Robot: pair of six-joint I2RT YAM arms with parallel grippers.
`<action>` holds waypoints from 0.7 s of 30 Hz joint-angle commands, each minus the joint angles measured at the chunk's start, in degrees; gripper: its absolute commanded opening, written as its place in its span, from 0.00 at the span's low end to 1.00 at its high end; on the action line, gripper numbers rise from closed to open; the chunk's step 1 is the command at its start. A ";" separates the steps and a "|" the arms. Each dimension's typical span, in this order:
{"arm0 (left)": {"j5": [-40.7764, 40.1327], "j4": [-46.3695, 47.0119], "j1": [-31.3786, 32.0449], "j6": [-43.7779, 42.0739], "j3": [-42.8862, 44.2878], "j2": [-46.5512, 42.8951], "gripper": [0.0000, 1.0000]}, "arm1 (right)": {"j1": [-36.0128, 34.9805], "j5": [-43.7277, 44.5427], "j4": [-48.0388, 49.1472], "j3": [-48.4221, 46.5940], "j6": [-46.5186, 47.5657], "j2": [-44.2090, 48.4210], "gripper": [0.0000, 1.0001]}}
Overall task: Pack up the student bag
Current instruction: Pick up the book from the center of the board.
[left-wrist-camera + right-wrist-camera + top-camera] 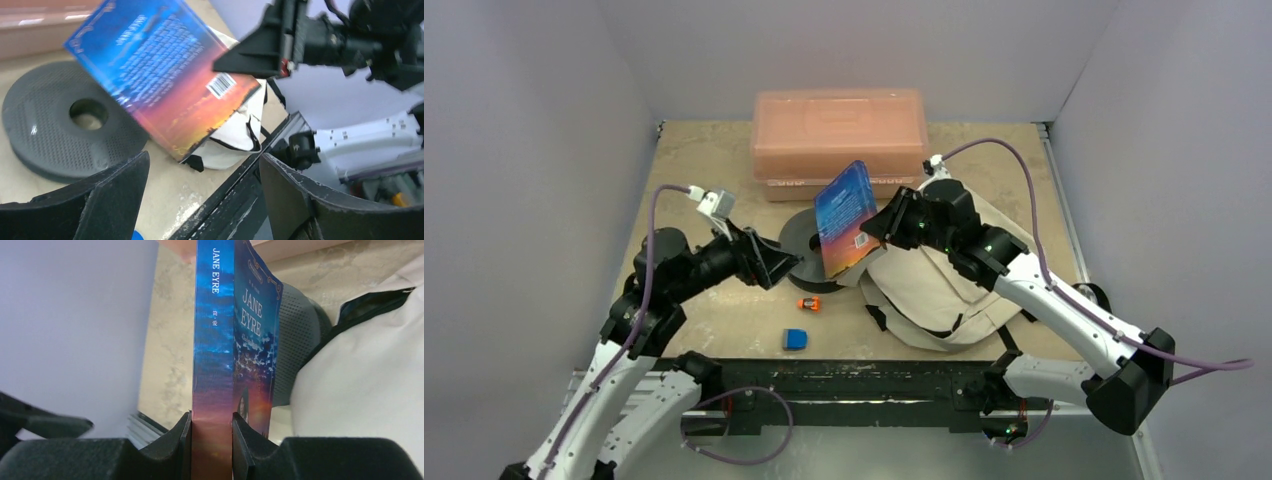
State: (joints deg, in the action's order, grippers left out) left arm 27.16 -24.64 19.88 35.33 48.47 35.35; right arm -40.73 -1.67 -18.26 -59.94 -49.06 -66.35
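1. My right pincer (874, 228) is clamped on the book (846, 218). In the right wrist view the two fingers press the covers at either side of the spine, which reads "JANE EYRE".
2. The book hangs tilted above the surface (714, 170), back cover and barcode facing my left arm. Its lower corner is down by the left edge of the student bag (934, 285); I cannot tell whether they touch.
3. The student bag lies flat on the right half of the surface, under my right arm. It is cream cloth with black straps, and it reaches close to the near edge.
4. The grey disc (796, 245) lies just left of the bag, partly behind the book, in front of the salmon-pink box (839, 135).
5. My left pincer (782, 270) hangs near the disc with its fingers apart and nothing between them.
6. A small orange thing (809, 303) and a blue one (795, 339) lie on the surface, nearer my bases than the disc.
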 commanded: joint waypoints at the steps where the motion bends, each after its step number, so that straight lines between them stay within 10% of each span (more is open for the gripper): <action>1: -14.03 7.14 14.55 -15.98 5.33 3.26 0.80 | -0.03 0.61 7.61 -8.38 -16.62 1.94 0.00; 10: -55.70 5.75 46.39 -51.57 12.83 22.49 0.83 | 0.01 0.82 10.20 -6.91 -25.71 2.27 0.00; 21: -77.01 13.24 52.92 -55.24 15.00 36.19 0.84 | -0.01 0.67 10.95 -4.75 -28.13 3.47 0.00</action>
State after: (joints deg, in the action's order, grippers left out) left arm -36.75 -15.64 71.99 -17.30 59.99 68.36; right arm -40.75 -0.75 -19.14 -63.31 -73.38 -66.35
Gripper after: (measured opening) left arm 0.852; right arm 0.300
